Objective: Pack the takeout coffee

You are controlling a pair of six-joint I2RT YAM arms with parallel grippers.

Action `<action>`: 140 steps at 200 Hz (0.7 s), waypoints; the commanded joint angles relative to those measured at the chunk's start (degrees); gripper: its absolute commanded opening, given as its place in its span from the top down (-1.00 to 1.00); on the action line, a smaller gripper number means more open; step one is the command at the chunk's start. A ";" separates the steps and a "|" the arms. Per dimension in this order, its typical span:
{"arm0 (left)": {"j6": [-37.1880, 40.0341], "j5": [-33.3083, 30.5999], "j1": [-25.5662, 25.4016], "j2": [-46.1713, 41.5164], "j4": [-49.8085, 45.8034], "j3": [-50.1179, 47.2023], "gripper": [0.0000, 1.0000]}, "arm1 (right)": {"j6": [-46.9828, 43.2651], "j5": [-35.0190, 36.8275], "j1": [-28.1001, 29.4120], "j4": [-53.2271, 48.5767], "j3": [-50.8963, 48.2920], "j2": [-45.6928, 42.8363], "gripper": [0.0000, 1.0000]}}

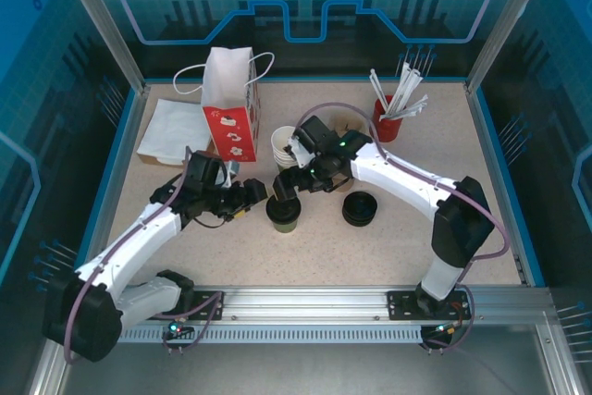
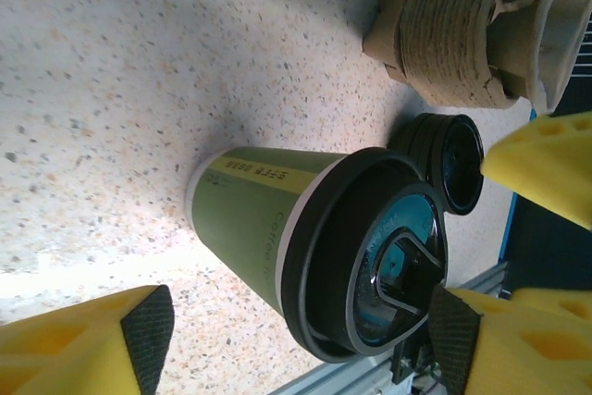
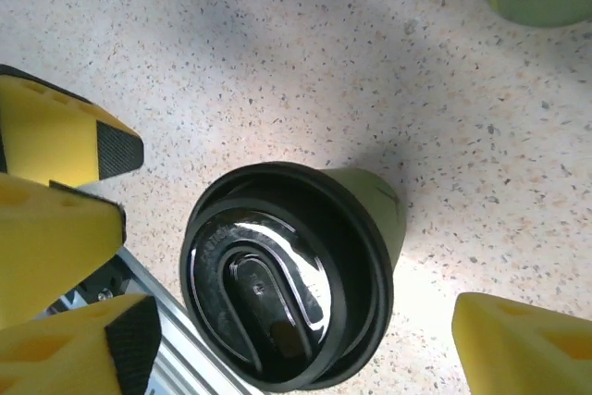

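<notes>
Standing upright near the middle of the table [image 1: 407, 247], the takeout coffee [image 1: 283, 213] carries its black lid [image 3: 277, 279] on the green cup. Seen from above, the left gripper [image 1: 257, 194] sits at the cup's 9 to 10 o'clock and the right gripper [image 1: 288, 185] at its 12 o'clock, both close by it.

In the left wrist view that gripper's fingers [image 2: 139, 335] are spread wide to either side of the coffee. One pad stands well off the green wall and the other is just beside the lid's rim; whether it touches I cannot tell. The right gripper's fingers [image 3: 116, 344] are likewise spread, straddling the lid with a gap on each side. Neither gripper pinches anything.

Several things crowd the cup:
- A stack of lidless cups [image 1: 286, 147] stands at 12 o'clock, just behind the right gripper.
- A stack of black lids [image 1: 360, 209] sits at 3 o'clock, near but apart.
- A red and white paper bag [image 1: 231, 99] stands upright at 11 o'clock.
- White napkins [image 1: 174, 127] lie at 10 o'clock, well apart.
- A red holder [image 1: 388, 125] of wrapped sticks stands at 1 o'clock.
- Brown cardboard carriers [image 2: 453, 39] lie beyond the lid stack in the left wrist view.

The left gripper's yellow fingers edge in at 10 o'clock of the right wrist view.
</notes>
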 commanded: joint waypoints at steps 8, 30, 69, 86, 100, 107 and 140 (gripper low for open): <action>0.93 -6.86 1.71 -5.10 -3.71 2.45 -0.68 | -6.50 10.49 4.66 -9.23 4.94 -0.02 -1.00; 1.97 -10.11 3.24 -7.71 -6.01 2.96 -0.84 | -9.30 15.48 7.98 -13.22 8.42 2.60 -1.00; 3.57 -12.08 6.61 -10.61 -9.39 3.15 -0.97 | -12.13 16.71 11.26 -16.62 13.23 7.27 -1.00; 4.05 -12.61 7.96 -11.40 -10.96 3.27 -0.97 | -12.68 17.57 11.84 -17.63 14.67 8.98 -1.00; 4.33 -12.88 8.90 -12.40 -11.79 3.08 -0.97 | -13.05 18.44 12.11 -18.49 15.82 10.01 -1.00; 4.38 -12.91 9.32 -12.79 -11.92 2.82 -0.97 | -13.32 18.73 12.26 -18.83 16.30 10.43 -1.00; 4.47 -12.33 10.43 -13.53 -12.52 2.11 -0.97 | -14.73 18.76 12.55 -19.99 18.08 12.37 -1.00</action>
